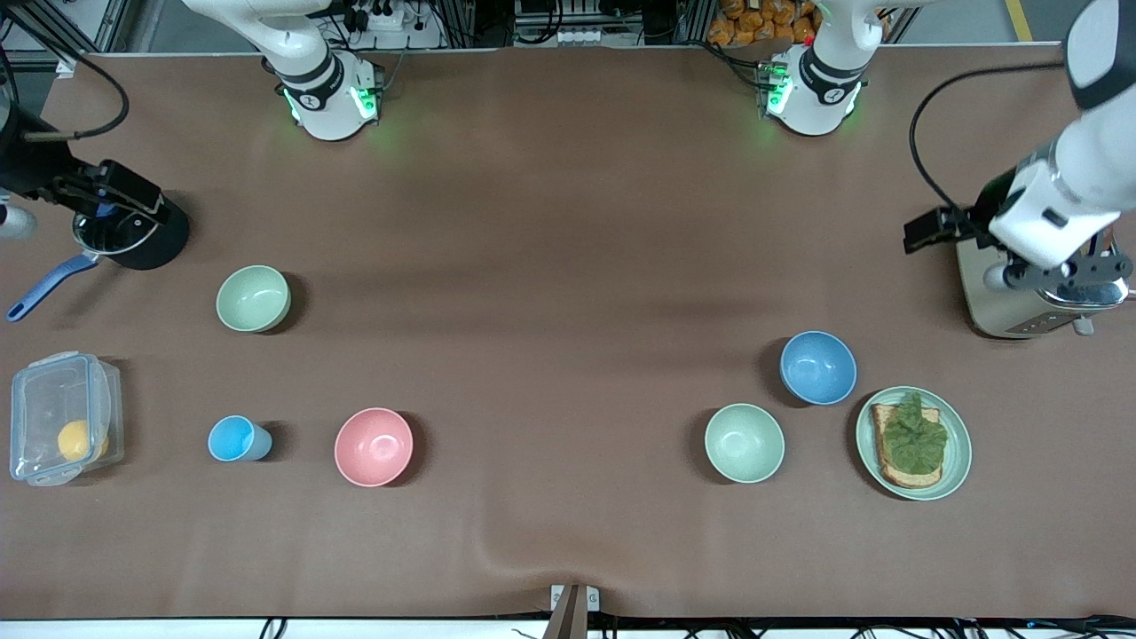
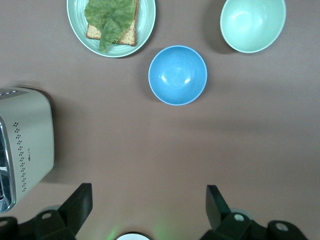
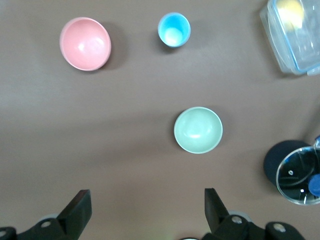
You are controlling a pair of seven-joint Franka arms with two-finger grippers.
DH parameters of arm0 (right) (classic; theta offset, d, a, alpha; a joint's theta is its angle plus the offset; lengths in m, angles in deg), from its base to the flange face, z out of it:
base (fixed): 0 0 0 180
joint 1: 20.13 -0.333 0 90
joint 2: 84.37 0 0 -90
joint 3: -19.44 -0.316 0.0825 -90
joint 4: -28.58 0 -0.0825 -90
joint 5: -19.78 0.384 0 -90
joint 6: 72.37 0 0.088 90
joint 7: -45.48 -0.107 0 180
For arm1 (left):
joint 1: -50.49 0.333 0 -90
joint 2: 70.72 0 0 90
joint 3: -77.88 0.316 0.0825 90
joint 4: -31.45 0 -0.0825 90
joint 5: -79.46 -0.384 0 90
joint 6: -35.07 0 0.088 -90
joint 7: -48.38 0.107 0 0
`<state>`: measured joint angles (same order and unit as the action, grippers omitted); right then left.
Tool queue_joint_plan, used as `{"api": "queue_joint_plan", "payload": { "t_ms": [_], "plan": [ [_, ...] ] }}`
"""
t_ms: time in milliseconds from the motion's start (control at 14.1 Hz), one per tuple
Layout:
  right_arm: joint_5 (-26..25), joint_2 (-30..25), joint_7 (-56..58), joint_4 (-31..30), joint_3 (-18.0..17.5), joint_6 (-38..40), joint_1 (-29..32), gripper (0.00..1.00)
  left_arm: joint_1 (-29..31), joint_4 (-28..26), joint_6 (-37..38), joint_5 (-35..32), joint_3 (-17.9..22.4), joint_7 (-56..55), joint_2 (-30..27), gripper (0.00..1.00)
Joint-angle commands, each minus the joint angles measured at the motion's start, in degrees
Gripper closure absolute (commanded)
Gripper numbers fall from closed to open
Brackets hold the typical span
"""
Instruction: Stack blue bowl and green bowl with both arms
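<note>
The blue bowl (image 1: 818, 367) (image 2: 177, 75) stands upright toward the left arm's end of the table. The sage-green bowl (image 1: 254, 299) (image 3: 198, 130) stands upright toward the right arm's end. My left gripper (image 2: 149, 200) hangs high by the toaster (image 1: 1029, 306), open, with only bare table between its fingers. My right gripper (image 3: 147, 202) hangs high near the black pot (image 1: 133, 235), also open and holding nothing. Both bowls lie well away from the fingertips.
A paler mint bowl (image 1: 745, 443) and a plate (image 1: 954, 461) with toast and lettuce sit close to the blue bowl. A pink bowl (image 1: 374, 446), a light-blue cup (image 1: 238, 438) and a clear lidded box (image 1: 64, 430) lie nearer the front camera than the sage-green bowl.
</note>
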<state>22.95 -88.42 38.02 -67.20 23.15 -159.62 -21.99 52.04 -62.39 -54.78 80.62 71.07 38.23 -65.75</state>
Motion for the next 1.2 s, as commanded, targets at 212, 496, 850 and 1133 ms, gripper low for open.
{"api": "queue_joint_plan", "payload": {
  "t_ms": [212, 496, 850, 1133],
  "plan": [
    [-0.5, -5.6, 13.0, -20.1, 7.8, -15.0, 1.2, 0.00, 3.4, 5.5, -3.1, 0.5, -0.2, 0.2, 10.1, 0.00],
    [-0.4, -5.6, 17.2, -30.0, 11.0, -24.3, 1.4, 0.00, 2.6, 5.5, -5.3, -5.5, -0.3, 1.2, 14.0, 0.00],
    [-0.4, -5.0, 19.9, -39.5, 11.8, -36.9, 1.5, 0.00, 3.8, 5.5, -5.3, -6.8, -0.9, 4.3, 17.6, 0.00],
    [-0.4, -2.6, 22.7, -44.1, 12.6, -44.8, 1.7, 0.04, 7.6, 5.1, -5.4, -1.0, -0.4, 3.8, 20.7, 0.00]
  ]
}}
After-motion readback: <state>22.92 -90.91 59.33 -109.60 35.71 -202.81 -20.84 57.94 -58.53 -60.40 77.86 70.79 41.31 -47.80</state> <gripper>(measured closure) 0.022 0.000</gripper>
